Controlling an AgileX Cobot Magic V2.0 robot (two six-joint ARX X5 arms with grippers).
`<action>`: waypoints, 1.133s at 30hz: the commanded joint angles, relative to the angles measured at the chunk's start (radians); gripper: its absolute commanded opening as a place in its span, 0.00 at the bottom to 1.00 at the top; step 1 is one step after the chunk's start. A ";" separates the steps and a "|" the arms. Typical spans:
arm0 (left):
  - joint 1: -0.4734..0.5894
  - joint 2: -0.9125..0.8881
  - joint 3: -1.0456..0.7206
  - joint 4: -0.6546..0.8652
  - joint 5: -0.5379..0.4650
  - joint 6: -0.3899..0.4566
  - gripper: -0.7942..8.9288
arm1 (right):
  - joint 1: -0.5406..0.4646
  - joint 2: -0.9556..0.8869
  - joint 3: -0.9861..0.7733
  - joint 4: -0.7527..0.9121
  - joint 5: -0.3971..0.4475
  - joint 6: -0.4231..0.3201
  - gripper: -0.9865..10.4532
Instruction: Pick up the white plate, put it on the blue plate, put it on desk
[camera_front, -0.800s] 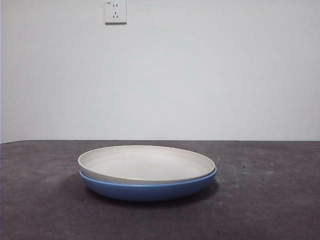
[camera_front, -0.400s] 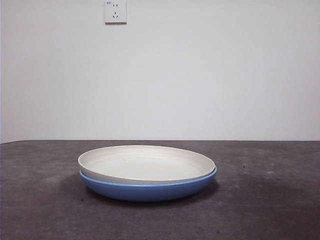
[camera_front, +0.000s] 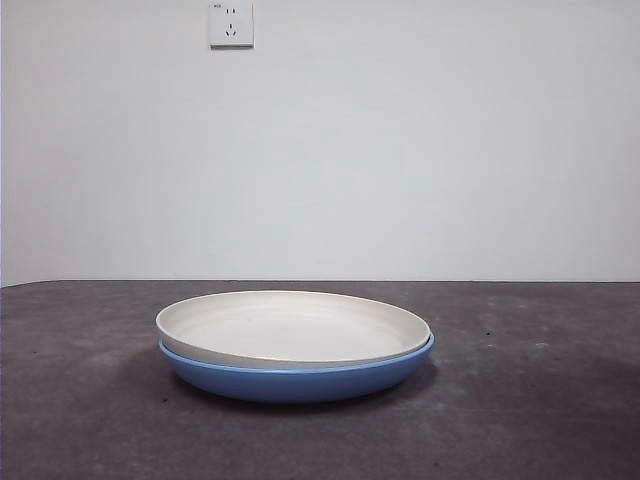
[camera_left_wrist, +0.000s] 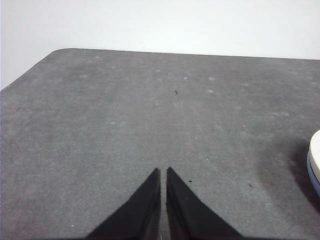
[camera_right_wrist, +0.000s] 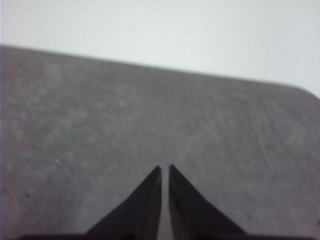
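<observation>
White plate (camera_front: 290, 325): nested inside the blue plate, mid-surface, rim slightly proud of the blue rim and a touch tilted, higher toward the left of the front view; a sliver of its edge also at the margin of the left wrist view (camera_left_wrist: 315, 150).
Blue plate (camera_front: 300, 380): flat on the surface, carrying the white one; only its outer wall visible.
Surface (camera_front: 540, 420): dark, mottled, matte.
Left claw (camera_left_wrist: 163, 172): jaws pressed nearly together, only a hairline slit between the tips, nothing held; hovering over bare surface, plates off to one side.
Right claw (camera_right_wrist: 165, 170): tips likewise almost touching, empty; picture blurred, no plate in sight.
Handling, judged: rigid, probably light, likely melamine or similar, so not very fragile; smooth matte skin, somewhat slippery for a thin pinch.
Grip spot, judged: exposed raised rim of the white plate, best on the higher left side where a gap above the blue rim gives a jaw room underneath.
Risk, judged: dragging the blue plate along, or the plate swinging from a one-edge pinch.
</observation>
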 joint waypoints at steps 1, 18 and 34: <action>0.002 0.000 -0.021 -0.007 -0.003 0.004 0.10 | -0.003 -0.002 -0.005 -0.034 0.016 0.013 0.11; 0.002 0.000 -0.021 -0.006 -0.003 0.004 0.10 | -0.002 -0.002 -0.005 -0.036 0.008 0.013 0.11; 0.002 0.000 -0.021 -0.006 -0.003 0.004 0.10 | -0.002 -0.002 -0.005 -0.037 0.008 0.013 0.11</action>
